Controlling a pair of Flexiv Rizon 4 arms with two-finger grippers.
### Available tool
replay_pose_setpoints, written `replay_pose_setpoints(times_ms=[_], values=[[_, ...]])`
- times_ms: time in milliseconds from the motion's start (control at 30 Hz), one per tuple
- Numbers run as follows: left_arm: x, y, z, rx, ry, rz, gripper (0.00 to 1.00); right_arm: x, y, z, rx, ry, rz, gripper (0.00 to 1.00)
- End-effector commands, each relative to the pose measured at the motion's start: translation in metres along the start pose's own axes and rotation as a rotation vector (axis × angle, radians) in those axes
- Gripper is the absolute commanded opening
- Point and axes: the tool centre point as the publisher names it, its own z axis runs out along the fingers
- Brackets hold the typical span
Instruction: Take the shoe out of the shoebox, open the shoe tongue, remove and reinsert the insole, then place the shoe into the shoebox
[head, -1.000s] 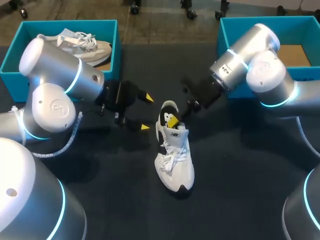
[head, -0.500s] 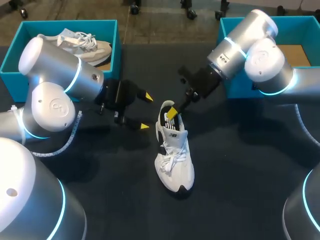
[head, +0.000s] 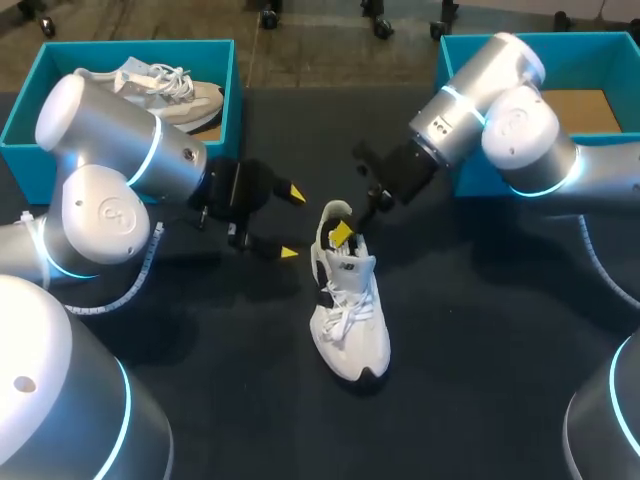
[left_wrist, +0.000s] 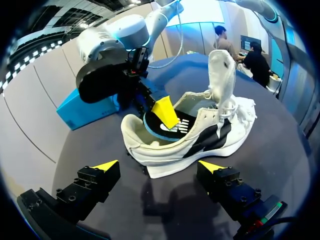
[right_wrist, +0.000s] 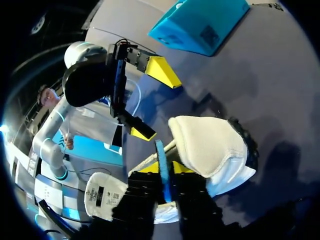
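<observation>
Your right gripper (right_wrist: 164, 172) pinched the blue insole (left_wrist: 156, 131) at the heel of the shoe (head: 347, 300); your left gripper (head: 291, 223) hung wide open alongside

My left silver arm (head: 110, 190) enters from left, forearm low. Black left gripper with yellow tips (head: 291, 223) faces centre, fingers wide apart. My right silver arm (head: 500, 110) slopes down from right. Right gripper (right_wrist: 163, 171) pinched both sides on thin blue insole (right_wrist: 160, 152).

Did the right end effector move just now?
Yes. The right end effector, holding the blue foam insole, drew slightly toward the white sneaker's heel, farther from the teal cardboard shoebox.
</observation>
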Motion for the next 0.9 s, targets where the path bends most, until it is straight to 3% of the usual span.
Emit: replay_pose_setpoints(times_ms=[33,433,667,900], values=[[-0.001,-0.001,-0.006,0.001,0.004,0.005,1.0,0.014,0.0,-0.006,-0.007,-0.038,-0.006,1.0],[-0.007,-0.004,-0.012,0.013,-0.01,0.016,1.0,0.037,0.014,-0.021,-0.028,-0.105,-0.055,1.0],[-0.009,-0.009,-0.018,0.017,-0.011,0.021,1.0,0.04,0.012,-0.038,-0.228,-0.134,-0.119,1.0],[-0.012,-0.014,-0.03,0.03,-0.03,0.012,1.0,0.043,0.008,-0.047,-0.305,-0.178,-0.122,1.0]])
